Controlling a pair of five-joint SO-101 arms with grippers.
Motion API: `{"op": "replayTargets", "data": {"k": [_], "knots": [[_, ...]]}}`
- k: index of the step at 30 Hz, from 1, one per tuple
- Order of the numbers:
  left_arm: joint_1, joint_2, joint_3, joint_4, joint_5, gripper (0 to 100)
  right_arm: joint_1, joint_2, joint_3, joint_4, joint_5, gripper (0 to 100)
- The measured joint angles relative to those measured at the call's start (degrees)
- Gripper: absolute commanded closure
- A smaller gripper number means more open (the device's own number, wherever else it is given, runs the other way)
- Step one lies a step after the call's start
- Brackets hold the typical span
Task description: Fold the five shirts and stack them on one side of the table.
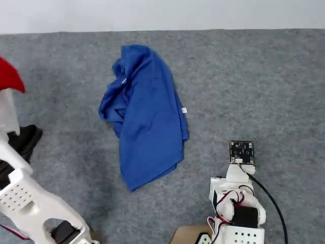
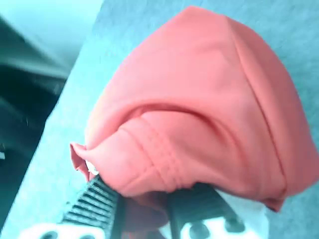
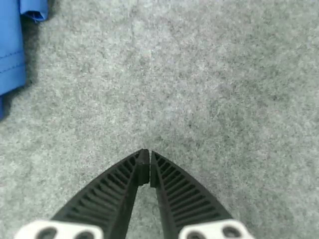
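Left pincer (image 2: 144, 201) is clamping the red shirt (image 2: 199, 114). The cloth is bunching between its two black ribbed fingers (image 2: 92, 206) and bulging out ahead of them, covering the tips. The grey felt bench (image 2: 60, 149) is showing beyond and beside the bundle. In the high view the red shirt (image 1: 7, 76) is sitting at the far end of the left arm (image 1: 30, 203), well apart from the right pincer.

Right pincer (image 3: 149, 162) is closed with its tips together, gripping nothing and pointing down at bare bench (image 3: 209, 89). The blue shirt (image 3: 11, 50) is lying ahead of it and off toward the left arm's side, apart from the tips, with a hemmed edge showing.

In the high view the blue shirt (image 1: 144, 117) is lying crumpled and unfolded on the bench (image 1: 264, 76), between the two arms and farther out than both. A small white tag (image 1: 184, 110) is sticking out at the edge facing the right arm (image 1: 236, 203).
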Motion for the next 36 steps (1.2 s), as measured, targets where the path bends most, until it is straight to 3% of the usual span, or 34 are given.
{"op": "replayTargets", "data": {"k": [6, 10, 16, 24, 36], "knots": [[-3.7, 0.0, 3.3, 0.0, 0.6, 77, 0.0, 0.0, 0.0, 0.0, 0.0, 99.0], [-6.4, -0.8, 3.3, 0.0, 6.0, 69, 0.0, 0.0, 0.0, 0.0, 0.0, 99.0], [-9.8, -1.4, 1.8, 0.0, 7.5, 69, 0.0, 0.0, 0.0, 0.0, 0.0, 99.0], [-13.3, -1.5, -8.9, 0.0, 7.6, 70, 0.0, 0.0, 0.0, 0.0, 0.0, 99.0], [-11.6, -1.6, -23.0, 0.0, 7.6, 86, 0.0, 0.0, 0.0, 0.0, 0.0, 99.0]]}}
